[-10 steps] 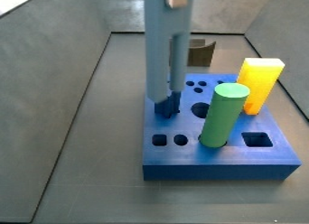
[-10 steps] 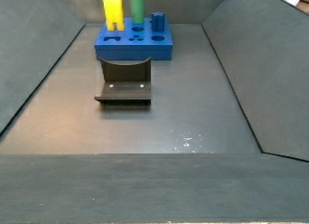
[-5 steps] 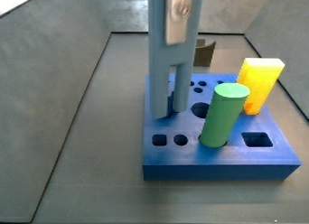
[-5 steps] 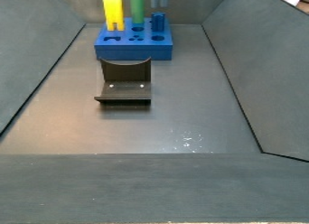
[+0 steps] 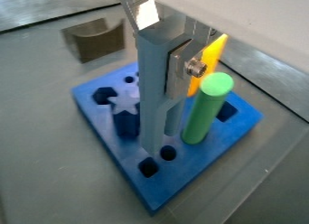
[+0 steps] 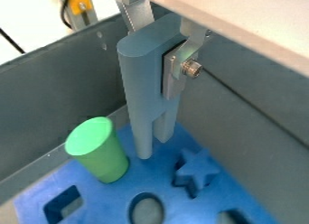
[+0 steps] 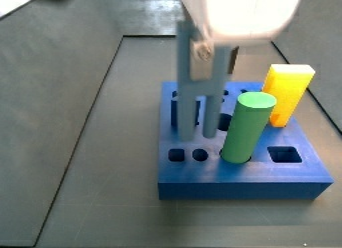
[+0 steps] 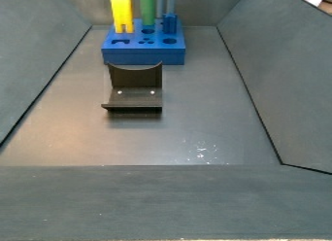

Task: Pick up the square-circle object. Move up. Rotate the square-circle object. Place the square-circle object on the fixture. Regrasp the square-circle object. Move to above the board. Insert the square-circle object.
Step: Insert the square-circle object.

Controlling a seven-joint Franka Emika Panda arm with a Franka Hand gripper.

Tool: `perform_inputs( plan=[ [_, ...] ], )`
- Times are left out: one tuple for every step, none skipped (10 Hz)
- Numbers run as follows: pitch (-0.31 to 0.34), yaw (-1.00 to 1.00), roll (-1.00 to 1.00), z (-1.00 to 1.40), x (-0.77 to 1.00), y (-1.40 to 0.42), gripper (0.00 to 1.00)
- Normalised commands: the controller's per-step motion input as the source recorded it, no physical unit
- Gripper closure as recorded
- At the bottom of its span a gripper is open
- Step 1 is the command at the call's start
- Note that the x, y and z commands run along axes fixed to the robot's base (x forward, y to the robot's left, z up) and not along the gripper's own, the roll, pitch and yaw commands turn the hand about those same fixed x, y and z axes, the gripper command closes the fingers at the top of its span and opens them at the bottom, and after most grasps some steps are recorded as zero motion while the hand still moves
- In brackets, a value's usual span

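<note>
One slim square-circle object (image 6: 141,92) stands upright over the board (image 7: 241,172), pinched between the fingers (image 6: 182,67) of the gripper (image 5: 163,70), its lower end at the board's top face beside the green cylinder (image 7: 249,126). Beyond the board's edges, the floor (image 8: 162,138) lies open around the fixture (image 8: 134,87).

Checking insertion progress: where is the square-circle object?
In both wrist views the square-circle object stands upright in the gripper, over the board, beside the green cylinder.
</note>
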Motion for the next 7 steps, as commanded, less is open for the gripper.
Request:
perform_inputs(
  plan=[
    [0.024,-0.05,0.07,-0.15,0.00,-0.25,1.00],
    [0.000,-0.20,0.10,-0.40,-0.06,-0.29,1.00],
    [0.000,-0.20,0.06,-0.29,-0.14,-0.19,1.00],
    [0.056,-0.26,0.09,-0.14,-0.04,-0.12,1.00],
    [0.140,-0.36,0.12,-0.07,0.00,-0.03,1.00],
    [0.130,-0.31,0.07,-0.06,0.00,0.00,1.00],
    [0.034,-0.20,0.00,-0.06,0.00,0.00,1.00]
  ],
)
